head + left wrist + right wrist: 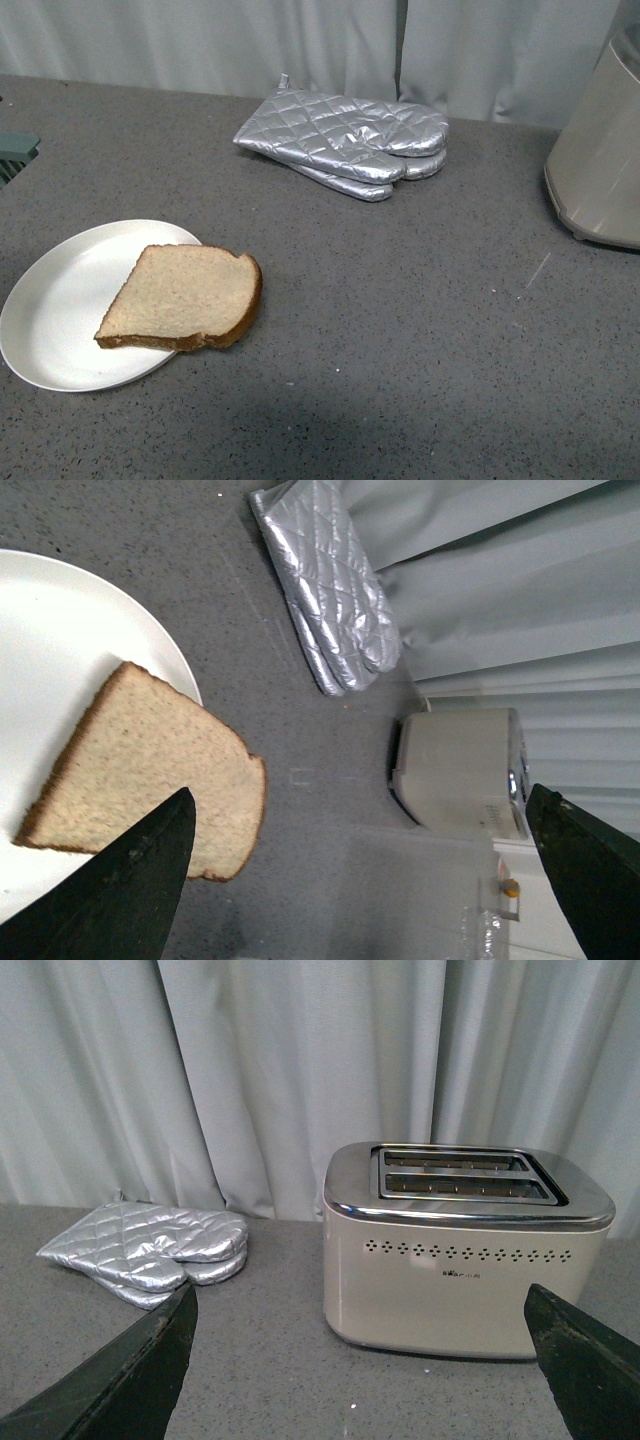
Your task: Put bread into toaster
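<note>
While the left hand (360,880) and right hand (360,1360) gape wide, pale curtains (200,45) back the grey counter (400,320).

In the front view the toaster (600,150) is cut by the right edge, and only one side of it shows. A green thing (15,155) at the left edge is cut too; I cannot tell what it is. The lower mitt (365,188) lies mostly hidden under the upper mitt (340,130). In my left wrist view the plate (60,610) runs out of the picture, and one finger (130,890) of my left pincer (360,795) covers part of the bread (140,750). The print (462,1274) on the toaster front is too small to read.
</note>
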